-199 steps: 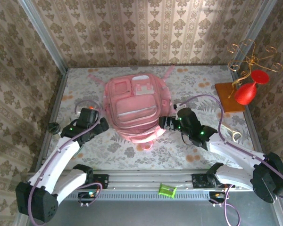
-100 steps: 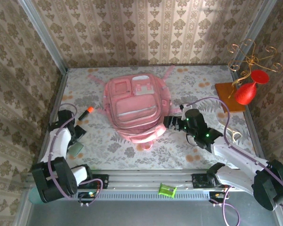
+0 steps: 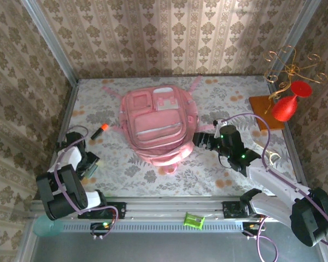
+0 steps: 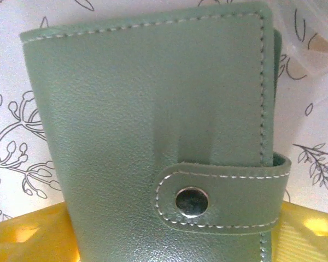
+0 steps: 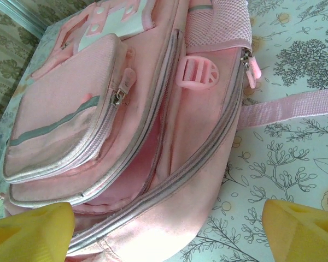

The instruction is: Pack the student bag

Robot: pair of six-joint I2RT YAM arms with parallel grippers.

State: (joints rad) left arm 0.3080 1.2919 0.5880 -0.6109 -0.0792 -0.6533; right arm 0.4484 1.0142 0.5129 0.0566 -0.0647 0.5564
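Note:
The student bag (image 3: 156, 128), a big pink backpack, lies flat mid-table with its front pockets up. In the right wrist view, one zip of the student bag (image 5: 126, 147) gapes and shows the pink lining. My right gripper (image 3: 202, 141) is at the bag's right side. The right gripper (image 5: 169, 234) stands open, its yellow fingertips (image 5: 30, 232) wide apart over the bag's lower edge. My left gripper (image 3: 89, 165) is down at the left table edge. A green snap wallet (image 4: 153, 125) lies on the cloth, and the left gripper (image 4: 169, 240) has a yellow pad against each long side of it.
An orange marker (image 3: 100, 130) lies left of the bag. At the back right are a red vase (image 3: 287, 106), a wooden block (image 3: 264, 112) and a gold wire stand (image 3: 292, 65). A clear item (image 3: 271, 156) lies by the right arm. A green object (image 3: 193, 220) sits on the front rail.
My left arm swung from the bag's left side back to the left table edge, down over the green wallet, and its jaws narrowed onto it. The right gripper shifted slightly right.

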